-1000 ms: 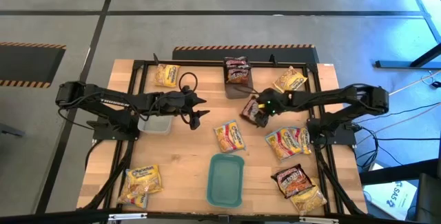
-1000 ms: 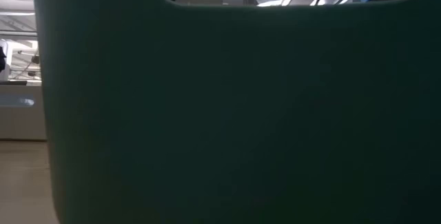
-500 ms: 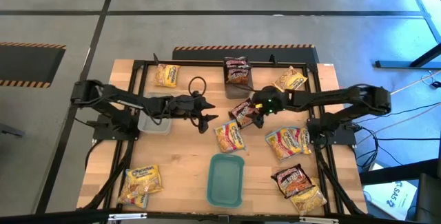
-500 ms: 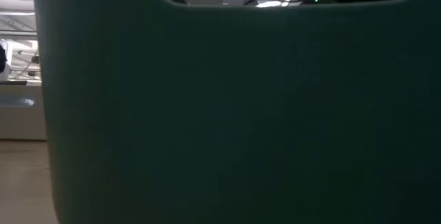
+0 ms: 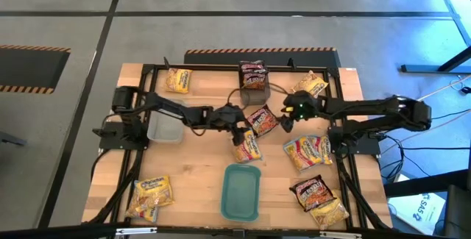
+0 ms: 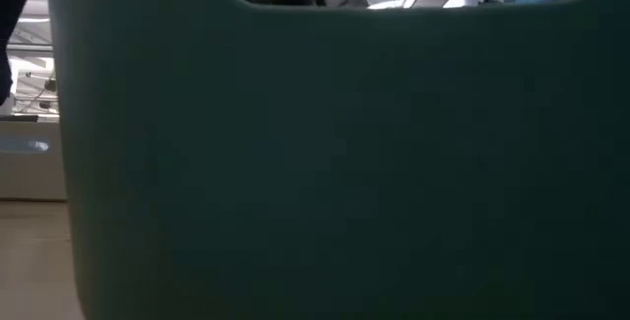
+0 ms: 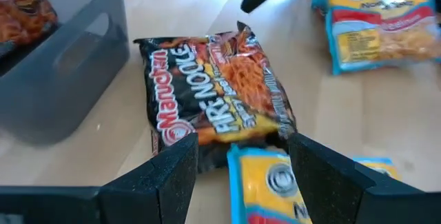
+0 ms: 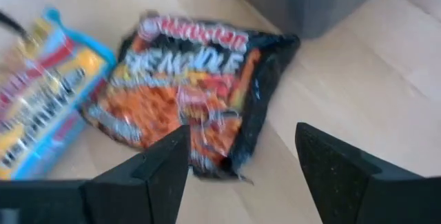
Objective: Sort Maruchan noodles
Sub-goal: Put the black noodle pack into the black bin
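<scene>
The dark Fire Noodle packet point(image 5: 262, 119) lies flat on the wooden table point(image 5: 199, 173) just below and right of the centre of the high view, free of both arms, with one short end touching or slightly overlapping a yellow-and-blue packet point(image 5: 246, 145) below it. It looks light, crinkly and slick, with a brittle noodle block inside, so a hard squeeze across the middle would likely crack it. The safer hold, I judge, is a pinch across a short sealed edge, or a shallow straddle of the narrow width.

In the left wrist view the left gripper point(image 7: 241, 162) hovers low over the yellow-and-blue packet's end, jaws released and empty, the dark packet just ahead. The right gripper point(image 8: 241, 162) stands just right of the dark packet, fingers spread with nothing between them.

A grey tub point(image 5: 255, 84) holding dark packets sits directly above, near the table's top edge; a second grey tub point(image 5: 165, 129) lies left. The teal tray point(image 5: 241, 191) sits lower centre and fills the low view. Other packets lie scattered toward the corners.
</scene>
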You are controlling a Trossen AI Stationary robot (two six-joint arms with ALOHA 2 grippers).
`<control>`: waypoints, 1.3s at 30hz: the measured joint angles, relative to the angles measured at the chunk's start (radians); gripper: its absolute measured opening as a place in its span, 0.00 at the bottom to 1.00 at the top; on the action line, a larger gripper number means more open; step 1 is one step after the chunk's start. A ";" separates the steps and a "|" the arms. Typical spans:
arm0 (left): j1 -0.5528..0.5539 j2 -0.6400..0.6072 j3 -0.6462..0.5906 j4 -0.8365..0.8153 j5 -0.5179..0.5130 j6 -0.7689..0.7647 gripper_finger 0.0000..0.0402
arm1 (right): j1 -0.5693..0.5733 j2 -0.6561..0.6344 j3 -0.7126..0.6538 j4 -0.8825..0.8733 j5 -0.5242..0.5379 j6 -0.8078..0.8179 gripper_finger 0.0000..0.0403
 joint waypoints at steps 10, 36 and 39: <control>0.034 0.132 0.063 -0.017 0.000 0.001 0.55 | -0.153 0.106 -0.035 0.154 -0.212 0.094 0.61; 0.069 0.158 0.063 -0.035 0.000 0.001 0.55 | -0.150 0.425 -0.035 0.583 -0.596 0.235 0.61; 0.069 0.158 0.063 -0.034 0.000 0.001 0.55 | -0.149 0.425 -0.035 0.607 -0.602 0.240 0.61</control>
